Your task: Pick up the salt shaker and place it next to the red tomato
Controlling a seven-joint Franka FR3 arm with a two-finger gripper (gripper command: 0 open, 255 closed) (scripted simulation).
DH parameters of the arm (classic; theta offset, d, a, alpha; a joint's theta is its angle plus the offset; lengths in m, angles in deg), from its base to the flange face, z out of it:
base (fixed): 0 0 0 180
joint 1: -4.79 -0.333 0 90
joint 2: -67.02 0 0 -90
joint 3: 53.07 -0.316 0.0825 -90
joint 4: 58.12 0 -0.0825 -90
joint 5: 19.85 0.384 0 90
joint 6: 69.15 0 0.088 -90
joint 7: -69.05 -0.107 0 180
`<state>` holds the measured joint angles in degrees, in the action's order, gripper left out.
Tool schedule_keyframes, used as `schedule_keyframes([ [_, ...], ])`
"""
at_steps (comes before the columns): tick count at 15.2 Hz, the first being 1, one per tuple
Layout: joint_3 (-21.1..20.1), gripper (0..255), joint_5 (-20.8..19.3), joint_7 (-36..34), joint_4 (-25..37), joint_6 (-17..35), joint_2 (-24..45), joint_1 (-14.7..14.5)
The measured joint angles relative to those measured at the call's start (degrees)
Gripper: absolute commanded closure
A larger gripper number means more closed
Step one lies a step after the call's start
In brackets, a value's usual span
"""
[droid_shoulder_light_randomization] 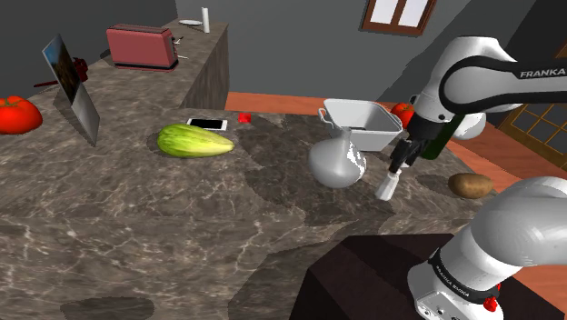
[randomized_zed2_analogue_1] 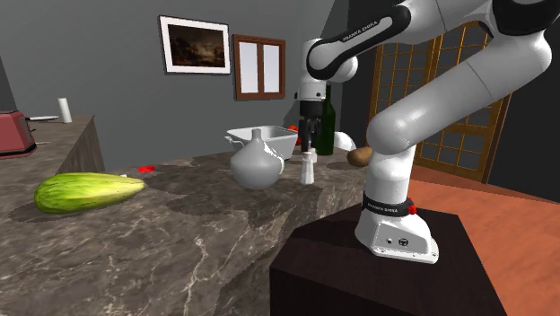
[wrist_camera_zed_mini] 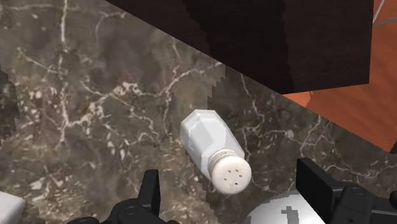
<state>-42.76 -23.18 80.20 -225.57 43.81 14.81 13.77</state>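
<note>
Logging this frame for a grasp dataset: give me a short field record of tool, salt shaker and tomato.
tool: open, just above the salt shaker, not touching
salt shaker: white, on the marbled counter beside the grey vase
tomato: red, far off at the shoulder view's left edge
held: nothing

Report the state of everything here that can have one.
pincer: open, right above the salt shaker.
salt shaker: upright on the counter, not clasped.
red tomato: resting on the counter, far from the salt shaker.
grey vase: upright, beside the salt shaker.
green bottle: upright.
</note>
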Motion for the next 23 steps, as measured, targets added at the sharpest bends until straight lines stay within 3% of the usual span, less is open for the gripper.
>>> schedule_keyframes([
  [4, 0.2, 0, -0.1, 0.0, -2.6, 4.0, 1.5, -0.1],
  [10, 0.2, 0, -0.1, -0.1, -3.1, 4.7, 1.5, -0.1],
  [11, 0.2, 255, -0.1, -0.1, -3.1, 4.7, 1.5, -0.1],
  [23, 0.1, 255, 0.0, -0.1, -2.3, 3.6, 1.1, -0.1],
])
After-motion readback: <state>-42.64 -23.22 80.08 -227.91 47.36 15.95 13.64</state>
